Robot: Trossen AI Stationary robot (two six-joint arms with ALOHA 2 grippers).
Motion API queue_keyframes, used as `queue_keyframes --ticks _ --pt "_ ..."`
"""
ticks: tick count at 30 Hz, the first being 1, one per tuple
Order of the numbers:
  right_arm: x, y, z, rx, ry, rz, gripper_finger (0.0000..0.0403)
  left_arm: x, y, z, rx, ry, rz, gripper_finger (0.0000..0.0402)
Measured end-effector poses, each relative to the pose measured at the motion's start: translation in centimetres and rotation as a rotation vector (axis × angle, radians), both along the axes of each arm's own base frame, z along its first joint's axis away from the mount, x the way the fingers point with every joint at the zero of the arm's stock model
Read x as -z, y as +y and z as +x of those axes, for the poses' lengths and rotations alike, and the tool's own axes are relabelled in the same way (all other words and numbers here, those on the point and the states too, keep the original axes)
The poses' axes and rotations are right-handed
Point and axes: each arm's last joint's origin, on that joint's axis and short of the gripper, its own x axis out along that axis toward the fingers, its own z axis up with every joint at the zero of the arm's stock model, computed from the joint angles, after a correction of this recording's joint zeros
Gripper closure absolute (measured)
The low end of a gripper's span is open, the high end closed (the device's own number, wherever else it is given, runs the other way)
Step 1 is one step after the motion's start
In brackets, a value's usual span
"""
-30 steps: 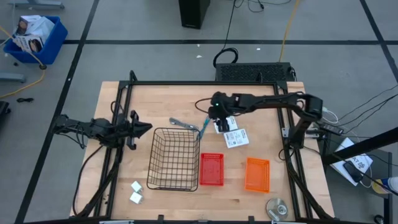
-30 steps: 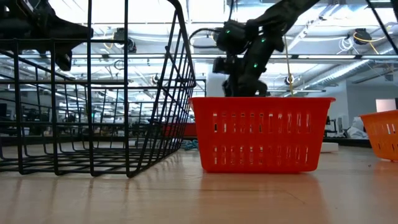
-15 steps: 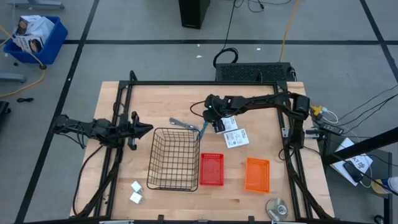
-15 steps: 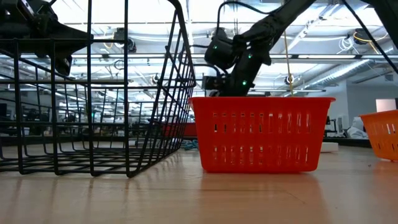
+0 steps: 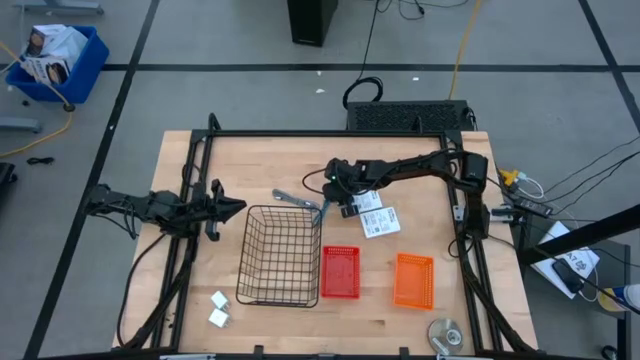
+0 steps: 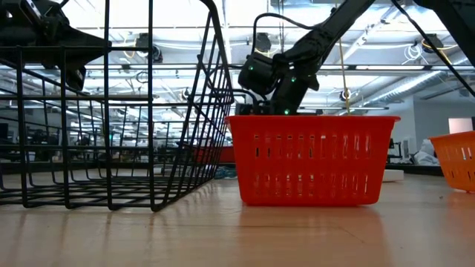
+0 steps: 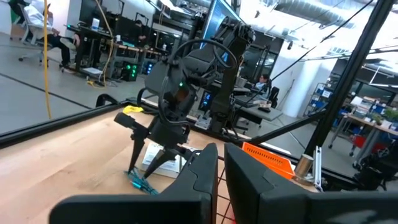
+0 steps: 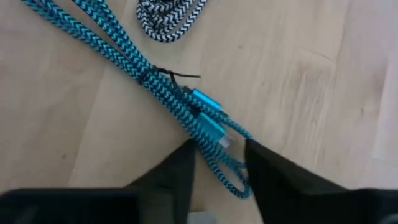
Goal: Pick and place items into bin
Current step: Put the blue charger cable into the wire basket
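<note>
A bundled teal braided cable point(image 8: 186, 106) with a teal plug lies flat on the wood, just beyond the black wire basket point(image 5: 280, 255). My right gripper point(image 8: 219, 168) slants down onto its looped end and is closing on it; the same gripper point(image 5: 335, 195) also shows from above. A black-and-white braided cable point(image 8: 171, 15) lies close by. White cards with dark print point(image 5: 378, 218) lie to the right of the gripper. Two white blocks point(image 5: 218, 308) sit at the near left. My left gripper point(image 5: 235, 207) waits shut at the table's left side. My right gripper has the teal cable's looped end point(image 8: 231, 163) between its two fingers, several strands together, just past the plug. The fingers point(image 8: 177, 171) come slanting down from the table's right and far side. The cable lies slack on the table, its length running away from the fingers.
A red basket point(image 5: 340, 272) stands to the right of the wire basket and an orange one point(image 5: 413, 280) farther right. A round silver disc point(image 5: 445, 333) lies at the near right corner. A black frame runs round the table.
My right gripper has sunk toward the table and shifted toward the table's left edge, away from the cards and down onto the teal cable beside the wire basket.
</note>
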Motion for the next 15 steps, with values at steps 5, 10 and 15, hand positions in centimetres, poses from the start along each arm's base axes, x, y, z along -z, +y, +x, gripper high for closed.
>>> queue_keyframes --ticks 5,10,15 --pt "0.0 0.0 0.0 0.056 0.0 0.014 0.039 0.0 0.0 0.0 0.001 -0.001 -0.006 0.0369" --pt "-0.9 -0.2 -0.3 0.165 0.02 -0.147 0.0396 0.0 0.0 0.0 0.001 -0.002 -0.011 0.0369" --pt "-4.7 -0.1 -0.9 0.212 -0.091 -0.18 0.0398 0.0 0.0 0.0 0.005 -0.008 -0.051 0.0369"
